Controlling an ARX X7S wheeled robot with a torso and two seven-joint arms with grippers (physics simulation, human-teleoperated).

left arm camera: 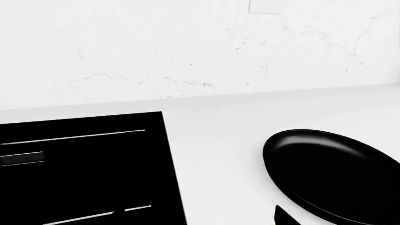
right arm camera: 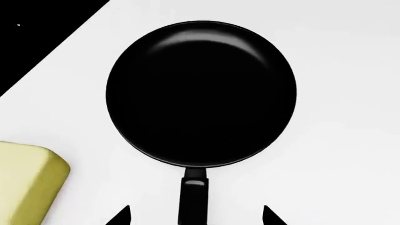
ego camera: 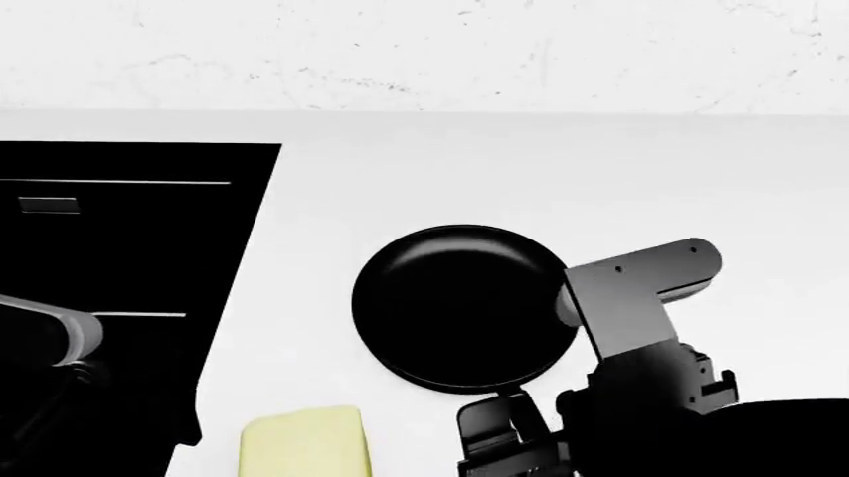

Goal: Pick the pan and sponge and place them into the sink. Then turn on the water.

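The black pan point(ego camera: 458, 303) lies flat on the white counter, its handle point(right arm camera: 194, 197) pointing toward me. My right gripper point(right arm camera: 196, 216) is open, with one fingertip point(right arm camera: 122, 216) on each side of the handle and not touching it. The pale yellow sponge point(ego camera: 305, 442) lies on the counter left of the handle, also in the right wrist view point(right arm camera: 28, 180). The black sink point(ego camera: 119, 298) is at the left. My left gripper point(left arm camera: 200, 220) hovers by the sink's right edge point(left arm camera: 168, 168). One fingertip point(left arm camera: 284, 218) shows wide apart near the pan point(left arm camera: 337, 178); the other is lost against the black sink.
A white marbled wall point(ego camera: 424, 50) runs along the back of the counter. My left arm point(ego camera: 40, 338) reaches over the sink's near part. An overflow slot point(left arm camera: 22, 158) shows in the sink wall. The tap is out of view.
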